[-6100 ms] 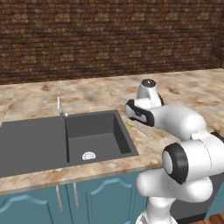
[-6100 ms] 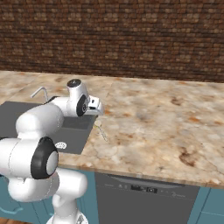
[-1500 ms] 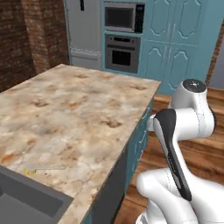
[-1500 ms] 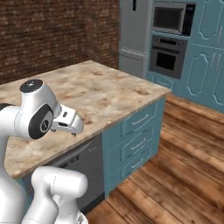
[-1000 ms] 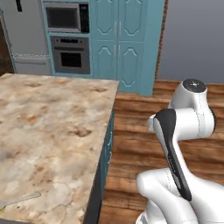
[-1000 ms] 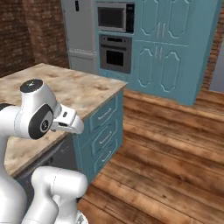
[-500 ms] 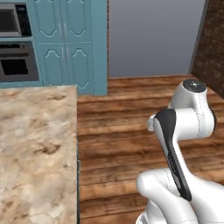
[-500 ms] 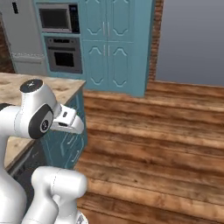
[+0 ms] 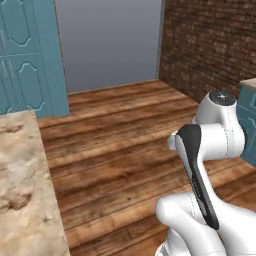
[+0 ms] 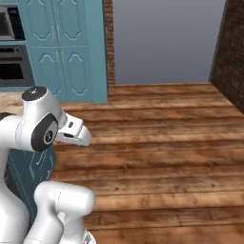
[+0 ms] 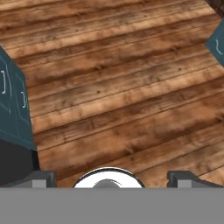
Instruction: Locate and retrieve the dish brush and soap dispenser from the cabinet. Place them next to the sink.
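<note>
My gripper [image 11: 111, 178] is open, its two dark fingertips [image 11: 43, 177] set wide apart with nothing between them, and it looks down on a bare wooden floor [image 11: 118, 96]. From the right base camera the hand [image 10: 77, 134] is tucked close to the arm's shoulder and points right, over the floor. The dish brush, the soap dispenser and the sink are all out of view.
A marble counter corner [image 9: 20, 190] lies at the lower left. Tall teal arched-panel doors [image 10: 71, 47] stand beside a built-in oven [image 10: 12, 64]. A grey wall [image 9: 107, 42] and a brick wall [image 9: 210, 45] bound open plank floor [image 10: 162, 138]. A teal drawer unit [image 11: 11, 100] stands close by.
The whole picture has swept sideways: the base has turned, so the counter and teal doors slid left and the brick wall came in at right. The arm's pose and open jaws are unchanged.
</note>
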You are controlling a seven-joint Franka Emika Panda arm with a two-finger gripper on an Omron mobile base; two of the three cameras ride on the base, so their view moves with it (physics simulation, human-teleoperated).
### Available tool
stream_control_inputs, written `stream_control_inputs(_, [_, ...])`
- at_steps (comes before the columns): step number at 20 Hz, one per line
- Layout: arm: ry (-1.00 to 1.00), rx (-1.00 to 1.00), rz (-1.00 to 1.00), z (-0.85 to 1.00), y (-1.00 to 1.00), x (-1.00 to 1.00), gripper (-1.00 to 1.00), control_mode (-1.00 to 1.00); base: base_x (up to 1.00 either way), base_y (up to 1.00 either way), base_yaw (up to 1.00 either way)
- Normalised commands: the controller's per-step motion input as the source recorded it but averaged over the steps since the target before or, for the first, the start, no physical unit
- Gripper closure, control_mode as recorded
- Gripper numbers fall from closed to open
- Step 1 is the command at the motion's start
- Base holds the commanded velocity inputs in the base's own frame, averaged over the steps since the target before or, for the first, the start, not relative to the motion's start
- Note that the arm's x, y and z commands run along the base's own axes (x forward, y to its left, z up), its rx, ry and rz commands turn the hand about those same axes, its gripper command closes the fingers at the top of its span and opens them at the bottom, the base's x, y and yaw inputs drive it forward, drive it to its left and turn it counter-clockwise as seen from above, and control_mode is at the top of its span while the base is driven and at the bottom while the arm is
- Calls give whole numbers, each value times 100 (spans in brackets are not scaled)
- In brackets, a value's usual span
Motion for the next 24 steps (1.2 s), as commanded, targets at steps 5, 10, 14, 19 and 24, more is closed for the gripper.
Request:
stream_control_inputs(5, [0,0,0,0,0,0,-100,100,0,0,-50])
stream_control_inputs(10, [0,0,0,0,0,0,-100,100,0,0,-50])
stream_control_inputs(14, [0,0,0,0,0,0,-100,100,0,0,-50])
stream_control_inputs(19, [0,0,0,0,0,0,-100,100,0,0,-50])
stream_control_inputs(24, [0,0,0,0,0,0,-100,100,0,0,-50])
